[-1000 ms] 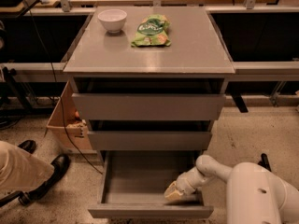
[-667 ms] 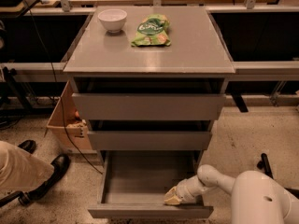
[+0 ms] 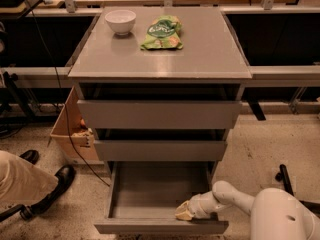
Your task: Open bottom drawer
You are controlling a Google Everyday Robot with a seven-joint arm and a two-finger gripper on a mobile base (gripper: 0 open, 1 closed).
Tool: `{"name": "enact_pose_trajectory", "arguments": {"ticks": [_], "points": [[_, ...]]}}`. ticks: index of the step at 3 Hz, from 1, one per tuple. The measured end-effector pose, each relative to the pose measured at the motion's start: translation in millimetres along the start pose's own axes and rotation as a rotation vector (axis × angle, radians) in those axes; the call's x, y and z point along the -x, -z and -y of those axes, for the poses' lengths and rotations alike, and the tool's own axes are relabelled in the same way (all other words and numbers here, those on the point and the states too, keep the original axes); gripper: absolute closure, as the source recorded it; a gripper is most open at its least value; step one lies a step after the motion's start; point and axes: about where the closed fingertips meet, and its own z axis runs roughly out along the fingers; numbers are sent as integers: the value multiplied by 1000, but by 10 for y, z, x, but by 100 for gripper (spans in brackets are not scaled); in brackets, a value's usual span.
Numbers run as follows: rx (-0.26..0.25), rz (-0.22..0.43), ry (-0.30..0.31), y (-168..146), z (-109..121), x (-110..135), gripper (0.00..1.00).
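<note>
Hand (image 3: 182, 213) in bottom drawer (image 3: 150, 194), front right — robot body (image 3: 280, 216) cropped at corner.

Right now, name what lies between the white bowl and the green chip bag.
Bare grey cabinet top, per the camera view. The gripper sits inside the open bottom drawer, front right.

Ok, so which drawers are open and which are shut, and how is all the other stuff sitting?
bottom drawer: open, pulled far out
middle drawer: shut
top drawer: shut
gripper: low inside the bottom drawer, at its front right corner
bowl: upright on the cabinet top, back left
snack bag: lying flat beside the bowl
cardboard box: on the floor left of the cabinet, top open
</note>
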Motion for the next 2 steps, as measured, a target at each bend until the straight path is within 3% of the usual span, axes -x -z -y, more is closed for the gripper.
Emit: {"name": "enact_pose_trajectory", "arguments": {"ticks": [1,2], "points": [[-12,12,-17,-18,44,5,100],[63,-5,-81,-53,-172,-38,100]]}}
